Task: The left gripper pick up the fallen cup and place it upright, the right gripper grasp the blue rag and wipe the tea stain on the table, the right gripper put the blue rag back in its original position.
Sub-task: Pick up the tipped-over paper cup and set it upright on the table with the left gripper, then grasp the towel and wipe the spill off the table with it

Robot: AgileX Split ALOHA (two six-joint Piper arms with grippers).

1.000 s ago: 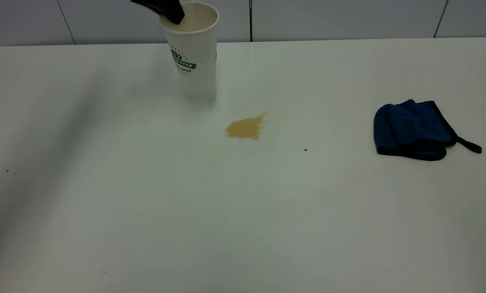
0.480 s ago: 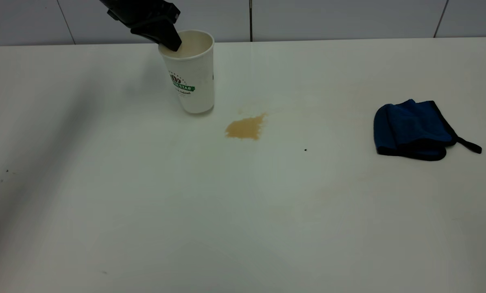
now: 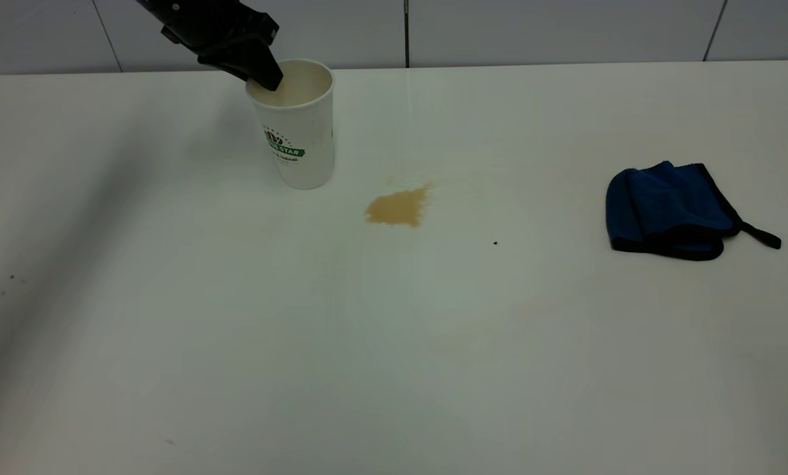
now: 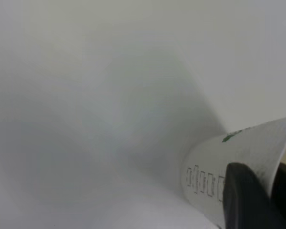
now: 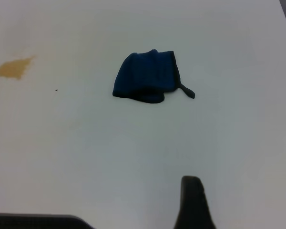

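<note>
I see the tabletop [image 3: 394,369] carrying the blue rag [image 3: 670,210] near its right edge; the cup [image 3: 296,125] stands upright toward the far edge, left gripper [image 3: 262,76] jaws pinching its rim; the tea stain [image 3: 397,208] lies just beside it; the right gripper [image 5: 193,200] hovers apart from the rag, jaws open.

Matte black angular left gripper [image 3: 262,78]
</note>
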